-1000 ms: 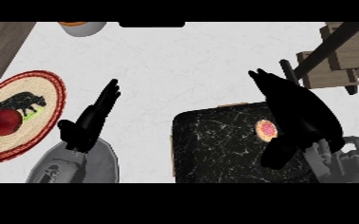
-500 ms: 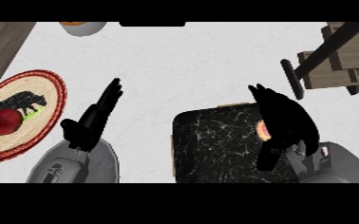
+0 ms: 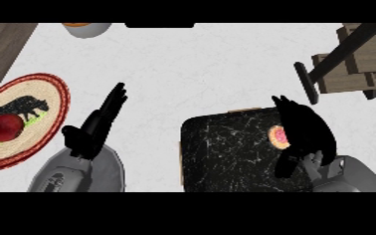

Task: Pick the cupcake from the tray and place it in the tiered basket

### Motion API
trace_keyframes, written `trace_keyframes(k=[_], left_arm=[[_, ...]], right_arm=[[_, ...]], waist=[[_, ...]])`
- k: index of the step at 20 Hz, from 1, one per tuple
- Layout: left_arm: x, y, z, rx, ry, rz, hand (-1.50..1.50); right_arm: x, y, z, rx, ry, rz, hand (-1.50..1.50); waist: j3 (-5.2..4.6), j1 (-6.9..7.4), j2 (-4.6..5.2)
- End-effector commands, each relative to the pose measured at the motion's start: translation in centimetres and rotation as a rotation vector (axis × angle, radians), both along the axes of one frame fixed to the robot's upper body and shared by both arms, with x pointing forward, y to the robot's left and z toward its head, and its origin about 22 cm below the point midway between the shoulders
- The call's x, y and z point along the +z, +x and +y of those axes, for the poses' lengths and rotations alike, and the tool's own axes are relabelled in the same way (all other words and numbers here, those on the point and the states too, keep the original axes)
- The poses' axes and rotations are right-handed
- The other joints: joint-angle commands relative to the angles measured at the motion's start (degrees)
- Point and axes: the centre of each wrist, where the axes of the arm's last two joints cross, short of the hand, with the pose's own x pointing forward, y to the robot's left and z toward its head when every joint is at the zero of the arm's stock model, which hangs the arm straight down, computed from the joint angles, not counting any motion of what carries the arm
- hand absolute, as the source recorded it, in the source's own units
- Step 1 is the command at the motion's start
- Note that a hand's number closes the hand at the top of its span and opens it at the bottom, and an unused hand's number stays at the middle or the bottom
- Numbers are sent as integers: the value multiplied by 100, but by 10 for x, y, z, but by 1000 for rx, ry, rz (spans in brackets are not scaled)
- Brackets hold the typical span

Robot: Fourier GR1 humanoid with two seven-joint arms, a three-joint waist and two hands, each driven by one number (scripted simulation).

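Now right hand (image 3: 307,129) partly covers cupcake (image 3: 279,136) on tray (image 3: 228,154).

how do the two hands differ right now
The left hand is over bare counter, fingers straight and holding nothing; the right hand is over the black tray, curled beside the cupcake and partly hiding it. Both are black on grey forearms.
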Motion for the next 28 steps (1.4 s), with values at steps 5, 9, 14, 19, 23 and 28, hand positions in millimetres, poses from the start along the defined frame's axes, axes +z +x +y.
trace_keyframes(k=[5, 9, 14, 19, 23, 28], left_arm=[[-6, -8, 2, -1, -3, 2, 0], [7, -2, 10, -7, 8, 4, 0], [8, 8, 14, -11, -18, 14, 0], [-12, 0, 0, -3, -5, 10, 0], [-3, 9, -6, 5, -15, 4, 0], [-3, -2, -17, 1, -3, -7, 0]], right_arm=[[-23, 3, -17, -94, -35, 67, -150], [-30, 1, -5, -82, -16, 57, -150], [-46, 2, -29, -78, -17, 61, -150], [-55, -7, -6, 16, 97, -101, 150], [-56, 13, -3, 25, 98, -119, 150], [-48, 8, 4, 36, 112, -136, 150]], waist=[[0, 19, 5], [1, 15, 2], [1, 4, 5], [1, -8, 5], [1, 8, 5], [1, 9, 0]])
